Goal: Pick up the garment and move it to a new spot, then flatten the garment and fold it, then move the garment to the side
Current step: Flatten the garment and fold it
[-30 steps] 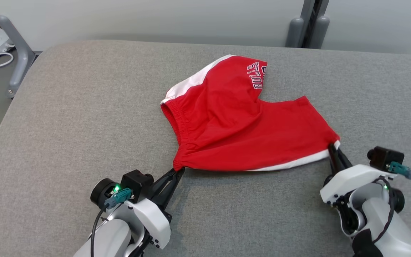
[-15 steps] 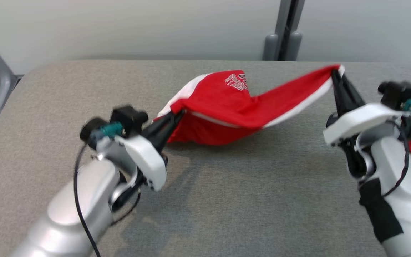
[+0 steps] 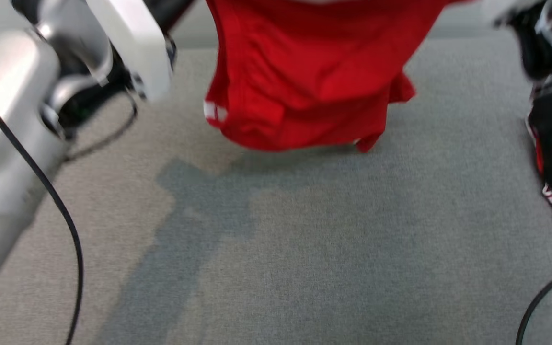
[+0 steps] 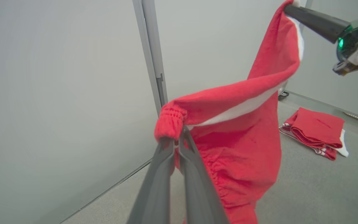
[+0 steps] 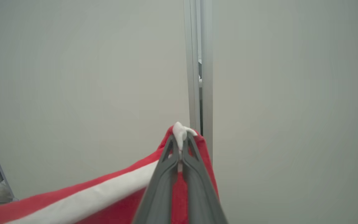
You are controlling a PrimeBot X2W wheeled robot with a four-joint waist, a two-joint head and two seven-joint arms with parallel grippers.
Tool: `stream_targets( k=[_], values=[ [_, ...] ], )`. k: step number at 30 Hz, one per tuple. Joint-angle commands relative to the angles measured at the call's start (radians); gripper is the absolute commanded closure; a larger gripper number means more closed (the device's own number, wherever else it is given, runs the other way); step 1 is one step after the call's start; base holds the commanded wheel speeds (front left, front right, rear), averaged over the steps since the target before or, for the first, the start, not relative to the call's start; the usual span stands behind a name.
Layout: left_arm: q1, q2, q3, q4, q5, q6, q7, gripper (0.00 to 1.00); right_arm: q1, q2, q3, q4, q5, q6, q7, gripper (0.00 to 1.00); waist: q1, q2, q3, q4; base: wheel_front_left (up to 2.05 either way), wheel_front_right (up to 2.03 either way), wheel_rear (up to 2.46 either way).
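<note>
1. The grey fabric-covered table [image 3: 304, 249] now lies bare in the middle of the head view. That view has itself shifted, so part of the difference is the camera and not the cloth.
2. The red shorts [image 3: 304, 72], which lay spread flat on the table a second ago, now hang in the air as a curtain between the two raised arms. Their lower edge is close over the table, and blur hides whether it brushes the surface. I judge the pick-up done and the carry to a new spot under way, with flattening and folding not yet begun.
3. A folded red garment [image 4: 317, 129] with white trim lies on the table beyond the hanging shorts, well apart from them. The new spot should keep clear of it.
4. The left gripper [image 4: 176, 141] has its fingers pressed together on the gathered elastic waistband corner, now held high instead of at table level.
5. The right gripper [image 5: 181, 138] is pinched shut on the white-trimmed corner, a tuft of white poking out past the tips. It, too, has been raised.
6. The "BULLS" lettering readable a second ago cannot be made out now. A small white patch [image 3: 214, 111] near the shorts' left edge is too blurred to read.
</note>
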Motion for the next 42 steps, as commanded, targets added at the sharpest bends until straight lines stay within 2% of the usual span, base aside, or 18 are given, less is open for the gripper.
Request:
stream_targets(
  k=[1, 5, 8, 13, 17, 22, 29, 35, 42],
  values=[
    [-0.048, 0.005, 0.011, 0.018, -0.006, -0.002, 0.015, 1.0, -0.046, 0.004, -0.008, 0.015, -0.015, 0.0, 0.014, 1.0, 0.0, 0.0, 0.078, -0.034, 0.0, 0.0, 0.0],
    [-0.196, -0.006, 0.033, 0.101, 0.019, 0.001, 0.027, 1.0, -0.199, 0.018, -0.023, 0.071, -0.052, 0.0, 0.018, 1.0, 0.0, 0.0, 0.166, -0.064, 0.0, 0.0, 0.0],
    [-0.305, -0.028, 0.049, 0.174, 0.059, 0.01, -0.016, 1.0, -0.31, 0.03, -0.069, 0.127, -0.082, 0.0, -0.029, 1.0, 0.0, 0.0, 0.236, -0.086, 0.0, 0.0, 0.0],
    [-0.448, -0.072, 0.074, 0.312, 0.138, 0.033, -0.178, 1.0, -0.437, 0.057, -0.16, 0.239, -0.108, 0.0, -0.15, 1.0, 0.0, 0.0, 0.33, -0.11, 0.0, 0.0, 0.0],
    [-0.495, -0.109, 0.077, 0.428, 0.183, 0.041, -0.323, 1.0, -0.469, 0.063, -0.199, 0.326, -0.09, 0.0, -0.226, 1.0, 0.0, 0.0, 0.382, -0.119, 0.0, 0.0, 0.0],
    [-0.463, -0.173, 0.092, 0.568, 0.139, 0.016, -0.432, 1.0, -0.426, 0.066, -0.09, 0.42, 0.083, 0.0, -0.251, 1.0, 0.0, 0.0, 0.423, -0.106, 0.0, 0.0, 0.0],
    [-0.379, -0.21, -0.016, 0.652, 0.145, -0.002, -0.51, 1.0, -0.303, 0.065, 0.118, 0.457, 0.252, 0.0, -0.256, 1.0, 0.0, 0.0, 0.434, -0.076, 0.0, 0.0, 0.0],
    [-0.27, -0.18, -0.131, 0.637, 0.12, -0.001, -0.514, 1.0, -0.209, 0.066, 0.188, 0.474, 0.302, 0.0, -0.256, 1.0, 0.0, 0.0, 0.386, -0.053, 0.0, 0.0, 0.0],
    [-0.091, -0.108, -0.351, 0.57, 0.107, -0.002, -0.461, 1.0, -0.086, 0.063, 0.273, 0.553, 0.281, 0.0, -0.254, 1.0, 0.0, 0.0, 0.273, -0.025, 0.0, 0.0, 0.0]
  ],
)
